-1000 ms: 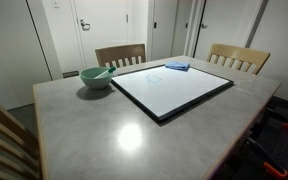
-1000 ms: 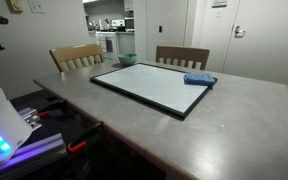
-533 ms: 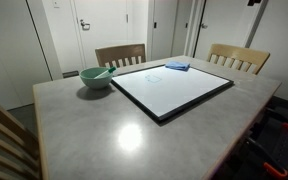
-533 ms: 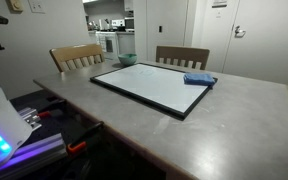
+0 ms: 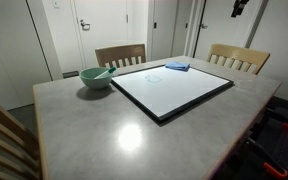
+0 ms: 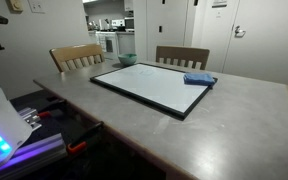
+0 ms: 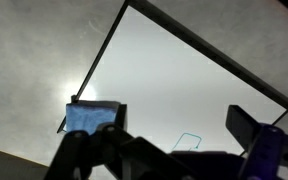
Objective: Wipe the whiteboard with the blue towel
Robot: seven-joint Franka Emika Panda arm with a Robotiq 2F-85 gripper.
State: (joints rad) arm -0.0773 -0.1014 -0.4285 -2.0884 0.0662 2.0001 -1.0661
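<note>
The whiteboard (image 5: 174, 90) lies flat on the grey table (image 5: 94, 135), a glossy white board with a thin black frame; it shows in both exterior views (image 6: 154, 85). The blue towel (image 5: 177, 66) lies folded on the board's far corner (image 6: 199, 79). My gripper (image 5: 241, 6) hangs high above the table, only its tip in view at the top edge. In the wrist view the gripper (image 7: 179, 126) is open and empty, far above the whiteboard (image 7: 184, 80). The towel (image 7: 89, 117) shows at the board's corner beside the left finger.
A teal-green bowl (image 5: 95, 77) stands on the table next to the board's left side (image 6: 127, 60). Two wooden chairs (image 5: 120, 54) (image 5: 237, 57) stand at the far edge. A small teal outline (image 7: 189, 143) is drawn on the board.
The gripper has come into an exterior view at the top right and moved a little down and left. The towel, board and bowl have not moved.
</note>
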